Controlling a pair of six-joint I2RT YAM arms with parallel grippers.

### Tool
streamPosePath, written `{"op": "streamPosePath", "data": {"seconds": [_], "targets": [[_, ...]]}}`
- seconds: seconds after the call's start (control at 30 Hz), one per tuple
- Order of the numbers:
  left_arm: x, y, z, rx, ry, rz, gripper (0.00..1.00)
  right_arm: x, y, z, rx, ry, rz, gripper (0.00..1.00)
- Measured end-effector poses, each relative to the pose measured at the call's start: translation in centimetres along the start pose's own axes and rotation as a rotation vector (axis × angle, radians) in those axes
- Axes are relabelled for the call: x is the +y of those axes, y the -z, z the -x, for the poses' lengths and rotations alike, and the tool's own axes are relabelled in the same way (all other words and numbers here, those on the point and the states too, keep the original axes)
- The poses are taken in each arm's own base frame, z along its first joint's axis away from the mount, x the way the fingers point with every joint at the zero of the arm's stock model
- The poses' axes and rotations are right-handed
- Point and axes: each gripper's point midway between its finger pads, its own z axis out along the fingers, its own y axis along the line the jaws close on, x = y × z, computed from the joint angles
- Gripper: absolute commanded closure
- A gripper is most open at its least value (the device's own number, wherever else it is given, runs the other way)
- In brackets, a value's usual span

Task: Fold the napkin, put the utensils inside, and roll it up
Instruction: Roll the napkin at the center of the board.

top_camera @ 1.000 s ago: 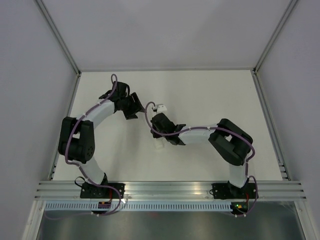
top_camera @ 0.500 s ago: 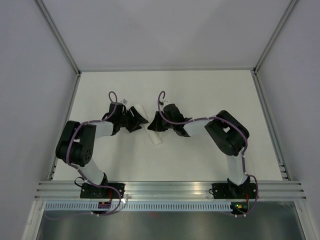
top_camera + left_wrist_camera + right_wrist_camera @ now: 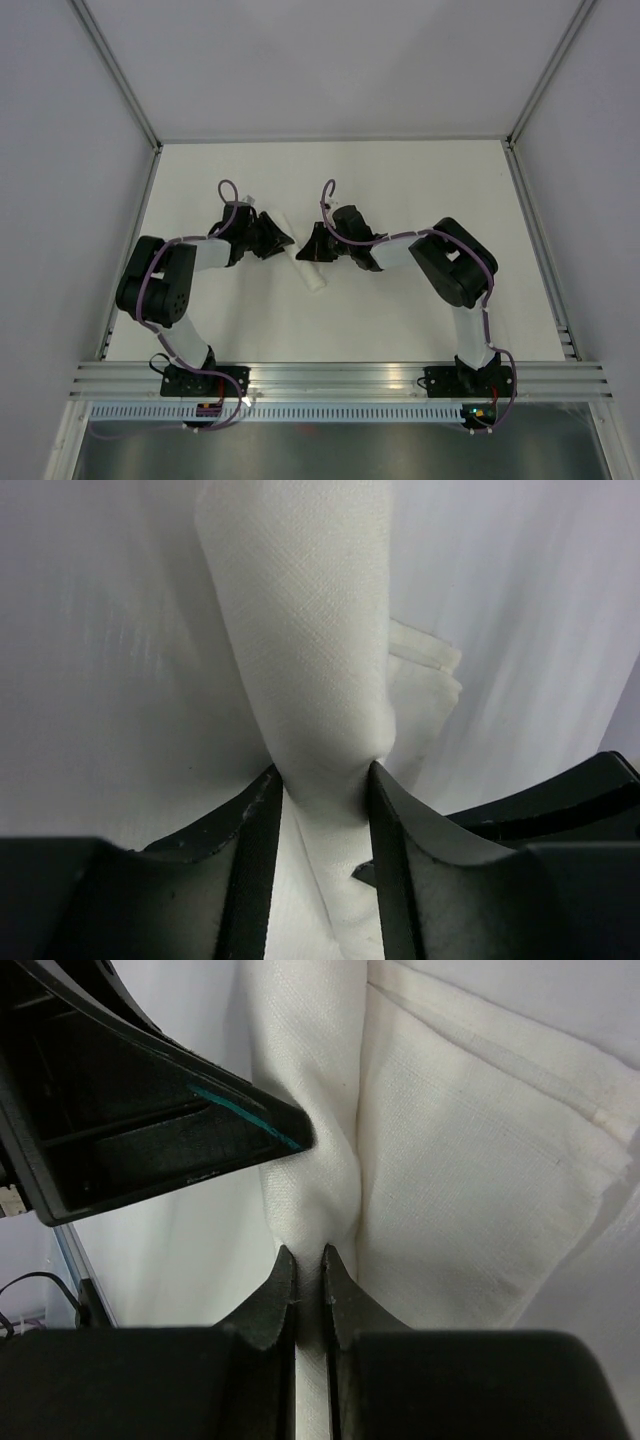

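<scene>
1. Folding and rolling look basically done. The napkin (image 3: 312, 278) is a short white roll lying mid-table (image 3: 400, 180), between the two arms.
2. No sign of the utensils (tucked inside, I'd guess).
3. The left gripper (image 3: 322, 772) squeezes the roll from both sides, and the right gripper (image 3: 308, 1255) is pinched almost closed on an outer fold.
4. What's left is probably just snugging it up and letting go.

Twin black-and-white arms
White links are alternating with bulky black joints on the left arm (image 3: 200, 252) and right arm (image 3: 396, 256); purple cables (image 3: 221, 190) are trailing along each.
</scene>
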Motion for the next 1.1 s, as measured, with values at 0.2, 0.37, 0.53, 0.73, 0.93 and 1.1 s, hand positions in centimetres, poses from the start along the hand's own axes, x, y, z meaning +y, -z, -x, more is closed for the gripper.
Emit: {"op": "streamPosePath", "data": {"seconds": [0.2, 0.37, 0.53, 0.73, 0.93, 1.1], "targets": [[0.1, -0.1, -0.1, 0.018, 0.005, 0.083, 0.98, 0.1, -0.1, -0.1, 0.012, -0.007, 0.012, 0.89], [-0.5, -0.6, -0.2, 0.061, -0.004, 0.165, 0.98, -0.1, 0.2, 0.2, -0.006, 0.01, -0.033, 0.7], [-1.2, -1.1, -0.8, 0.106, -0.052, 0.246, 0.98, -0.6, 1.3, 0.2, -0.055, 0.11, -0.23, 0.53], [-1.2, -0.9, -1.4, 0.159, -0.072, 0.309, 0.98, 0.1, 3.5, -0.8, -0.116, 0.258, -0.45, 0.49], [-0.5, -0.2, -1.5, 0.188, -0.075, 0.369, 0.98, 2.1, 5.5, -2.9, -0.173, 0.433, -0.607, 0.43], [0.0, 0.3, -1.7, 0.201, -0.072, 0.41, 0.98, 5.4, 5.1, -3.5, -0.213, 0.56, -0.663, 0.43]]}}
